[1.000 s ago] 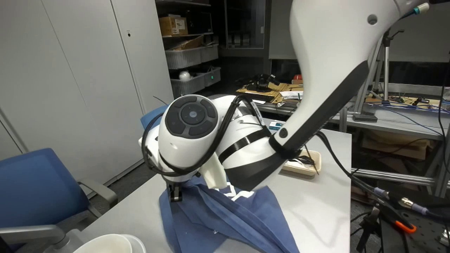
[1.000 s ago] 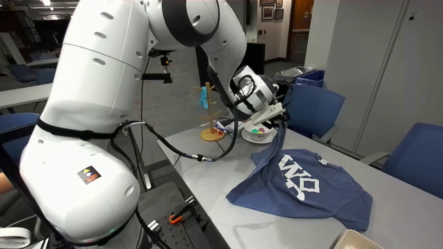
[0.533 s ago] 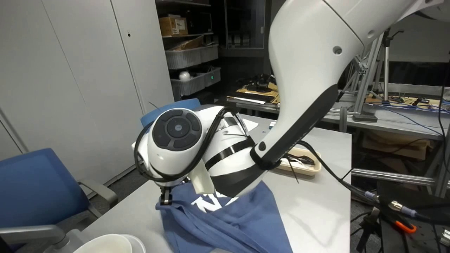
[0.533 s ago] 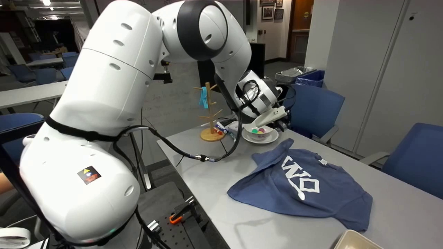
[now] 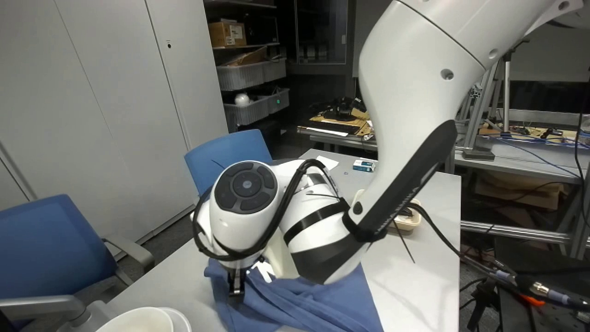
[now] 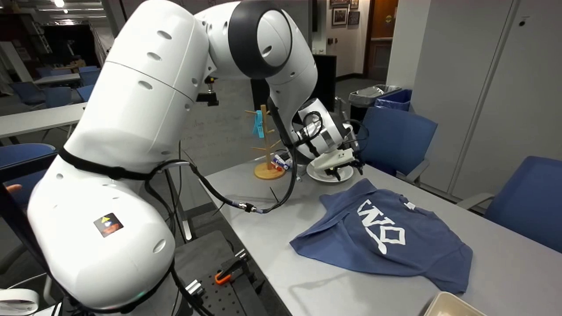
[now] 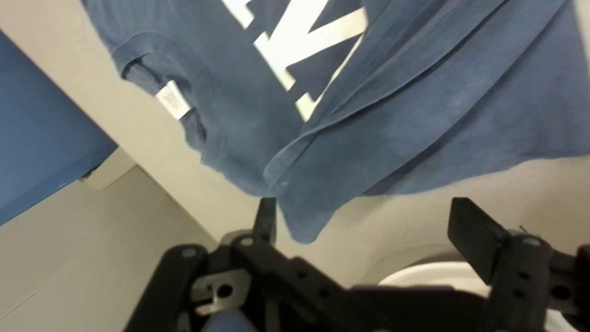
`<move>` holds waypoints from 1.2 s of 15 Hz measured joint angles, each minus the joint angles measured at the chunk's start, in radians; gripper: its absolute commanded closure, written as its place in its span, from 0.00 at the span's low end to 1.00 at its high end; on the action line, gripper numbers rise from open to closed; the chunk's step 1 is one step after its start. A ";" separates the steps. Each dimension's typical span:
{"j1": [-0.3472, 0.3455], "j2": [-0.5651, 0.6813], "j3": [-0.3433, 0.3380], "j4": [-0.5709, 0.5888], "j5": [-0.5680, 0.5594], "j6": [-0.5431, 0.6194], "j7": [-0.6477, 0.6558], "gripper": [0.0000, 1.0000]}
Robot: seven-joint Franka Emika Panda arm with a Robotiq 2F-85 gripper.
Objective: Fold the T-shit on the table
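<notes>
The T-shirt (image 6: pixel 421 237), dark blue with large white lettering, lies on the grey table (image 6: pixel 272 228). Part of it is folded over, making creased layers across the print in the wrist view. A loose cloth corner (image 7: pixel 306 226) points toward my gripper (image 7: pixel 364 207), whose fingers stand wide apart with no cloth pinched between them. From the wrist, the collar with its white label (image 7: pixel 174 99) shows at the left. In both exterior views the gripper (image 6: pixel 349 172) hangs over the table by the shirt's edge; whether a finger touches the cloth cannot be told.
A white plate (image 6: pixel 319 175) sits beneath the gripper. A wooden rack (image 6: pixel 265 149) with a blue clip stands nearby, with markers (image 6: pixel 281 162) beside it. A beige tray (image 6: pixel 452 307) lies near the shirt. Blue chairs (image 5: pixel 50 249) border the table.
A raised part of the shirt was in the gripper a second ago. The fingers have spread, the cloth has dropped onto the table, and the gripper has moved lower and off toward the plate.
</notes>
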 measured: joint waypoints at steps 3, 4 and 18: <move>-0.041 -0.047 0.056 -0.131 0.087 0.000 -0.060 0.00; -0.049 -0.066 0.068 -0.177 0.114 0.000 -0.074 0.00; -0.090 -0.365 0.163 -0.723 0.423 0.070 -0.297 0.00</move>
